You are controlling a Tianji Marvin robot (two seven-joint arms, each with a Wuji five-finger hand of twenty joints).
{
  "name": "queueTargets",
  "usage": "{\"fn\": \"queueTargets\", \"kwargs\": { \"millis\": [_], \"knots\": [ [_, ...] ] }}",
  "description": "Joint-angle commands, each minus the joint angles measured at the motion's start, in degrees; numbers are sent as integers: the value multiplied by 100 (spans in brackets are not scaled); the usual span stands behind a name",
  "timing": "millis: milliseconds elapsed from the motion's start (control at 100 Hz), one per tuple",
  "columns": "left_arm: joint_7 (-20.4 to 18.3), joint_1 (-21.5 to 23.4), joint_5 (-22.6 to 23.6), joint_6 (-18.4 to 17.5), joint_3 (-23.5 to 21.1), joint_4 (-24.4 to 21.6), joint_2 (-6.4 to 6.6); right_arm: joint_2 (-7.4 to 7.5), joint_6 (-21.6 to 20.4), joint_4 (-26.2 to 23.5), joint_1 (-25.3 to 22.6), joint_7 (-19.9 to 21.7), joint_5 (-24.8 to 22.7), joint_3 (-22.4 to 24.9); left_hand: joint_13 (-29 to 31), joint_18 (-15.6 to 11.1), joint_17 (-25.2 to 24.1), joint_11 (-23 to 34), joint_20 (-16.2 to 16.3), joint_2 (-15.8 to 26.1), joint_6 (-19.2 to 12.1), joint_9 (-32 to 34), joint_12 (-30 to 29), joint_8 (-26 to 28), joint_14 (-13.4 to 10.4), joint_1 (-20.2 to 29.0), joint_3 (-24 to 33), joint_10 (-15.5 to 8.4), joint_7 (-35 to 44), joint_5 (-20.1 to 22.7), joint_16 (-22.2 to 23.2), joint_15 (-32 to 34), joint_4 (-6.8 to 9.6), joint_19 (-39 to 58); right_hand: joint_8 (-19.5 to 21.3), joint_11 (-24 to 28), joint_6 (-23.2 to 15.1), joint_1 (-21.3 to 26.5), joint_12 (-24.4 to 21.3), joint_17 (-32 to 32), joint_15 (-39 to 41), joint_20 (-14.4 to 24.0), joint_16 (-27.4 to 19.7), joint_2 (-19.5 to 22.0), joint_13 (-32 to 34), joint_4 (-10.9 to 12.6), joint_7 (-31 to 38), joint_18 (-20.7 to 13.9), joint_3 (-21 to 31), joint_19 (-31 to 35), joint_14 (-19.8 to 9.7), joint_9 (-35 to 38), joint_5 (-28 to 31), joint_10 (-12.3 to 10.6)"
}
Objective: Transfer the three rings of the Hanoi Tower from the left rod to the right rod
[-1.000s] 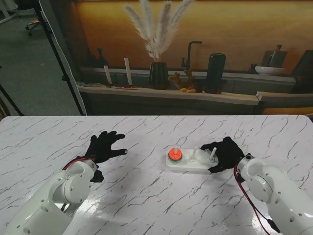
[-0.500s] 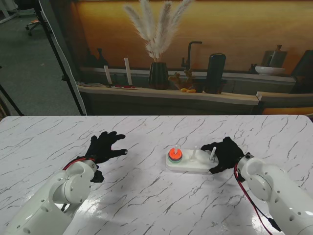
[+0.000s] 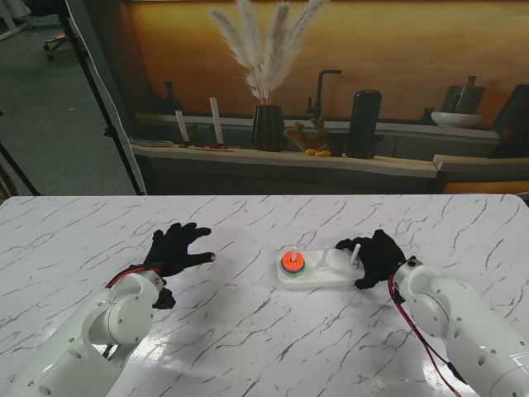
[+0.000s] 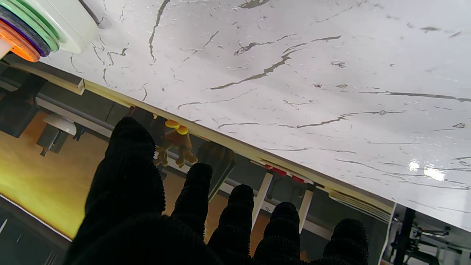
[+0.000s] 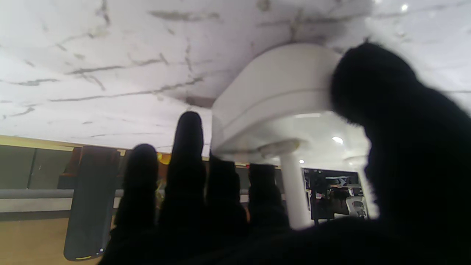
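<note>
- Your right hand [image 3: 378,257] sits at the 3 o'clock end of the white tower base [image 3: 318,275], with its thumb [image 5: 371,84] against the base's edge and its fingers [image 5: 189,147] spread along the far side. It touches the base, but you cannot tell whether it truly grips it.
- The ring stack [image 3: 293,263], orange on top, sits on the left rod at the base's 9 o'clock end. The other two rods stand bare.
- Your left hand [image 3: 176,249] rests well apart at 9 o'clock from the tower, its fingers [image 4: 128,162] splayed over the marble surface [image 3: 248,331] and holding nothing.
</note>
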Motion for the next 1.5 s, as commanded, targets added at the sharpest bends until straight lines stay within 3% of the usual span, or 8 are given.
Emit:
{"fn": "queueTargets", "kwargs": {
  "millis": [0, 170, 570, 1260, 1490],
  "knots": [
    [-67, 40, -28, -71, -2, 16, -27, -128, -10, -21, -42, 31, 15, -91, -143, 143, -50, -55, -50, 156, 62, -123, -61, -65, -133, 62, -80, 40, -20, -81, -23, -116, -130, -266, 2, 427, -20, 416, 76, 15, 163, 112, 107, 1082, 154, 114, 607, 1586, 939, 189, -101, 485, 297, -322],
    [-75, 41, -47, -72, -1, 22, -27, -178, 143, -113, -20, 230, 295, -197, -149, 145, -50, -56, -53, 159, 65, -123, -61, -65, -129, 59, -79, 44, -19, -78, -25, -117, -130, -267, -54, 426, 50, 381, 74, -34, 189, 122, 114, 1346, 101, 164, 616, 1585, 791, 207, -59, 479, 302, -232],
    [-56, 34, -52, -57, -20, 35, -33, -259, 578, -452, -15, 480, 621, -376, -150, 145, -49, -55, -56, 159, 69, -118, -61, -67, -125, 61, -78, 46, -23, -86, -29, -118, -130, -267, -150, 413, 197, 393, 96, -2, 283, 198, 159, 1393, 93, 220, 532, 1562, 696, 317, 16, 490, 408, -125],
    [0, 60, -60, -62, -85, 35, -43, -364, 856, -594, 184, 508, 1002, -824, -150, 141, -47, -57, -72, 161, 71, -121, -62, -68, -130, 62, -77, 45, -24, -85, -30, -118, -130, -276, -168, 433, 246, 448, 137, -11, 369, 267, 198, 1309, 67, 228, 430, 1561, 686, 353, 38, 491, 493, -83],
    [-7, 77, -59, -52, -101, 26, -41, -374, 932, -631, 198, 531, 1042, -937, -150, 141, -47, -55, -72, 165, 67, -118, -61, -68, -124, 60, -79, 48, -24, -85, -29, -118, -131, -272, -167, 416, 276, 393, 142, -35, 361, 286, 197, 997, 33, 234, 378, 1572, 758, 347, 54, 463, 507, -53]
  ]
}}
